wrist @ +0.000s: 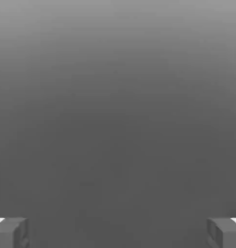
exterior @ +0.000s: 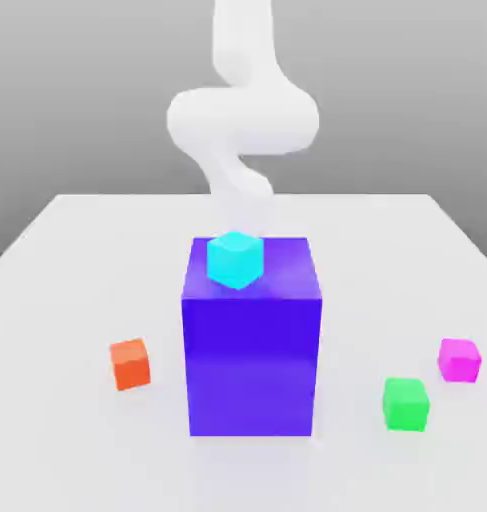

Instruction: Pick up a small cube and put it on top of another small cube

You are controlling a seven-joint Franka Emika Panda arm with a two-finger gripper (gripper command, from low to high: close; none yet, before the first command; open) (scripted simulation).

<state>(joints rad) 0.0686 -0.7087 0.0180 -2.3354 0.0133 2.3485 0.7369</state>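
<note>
At the centre of the white table (exterior: 77, 240) stands the big purple-blue block (exterior: 252, 350), bearing a small cyan cube (exterior: 234, 258) on its top face. Well apart from the block, toward the exterior view's right, the small magenta-pink cube (exterior: 459, 359) rests on the table, with the green cube (exterior: 405, 403) just beside it. An orange cube (exterior: 130, 363) lies toward the exterior view's left of the block. Behind the block rises the white arm (exterior: 242, 115). Gripper (wrist: 118, 232) fingers (wrist: 10, 232) are spread wide, holding nothing.
</note>
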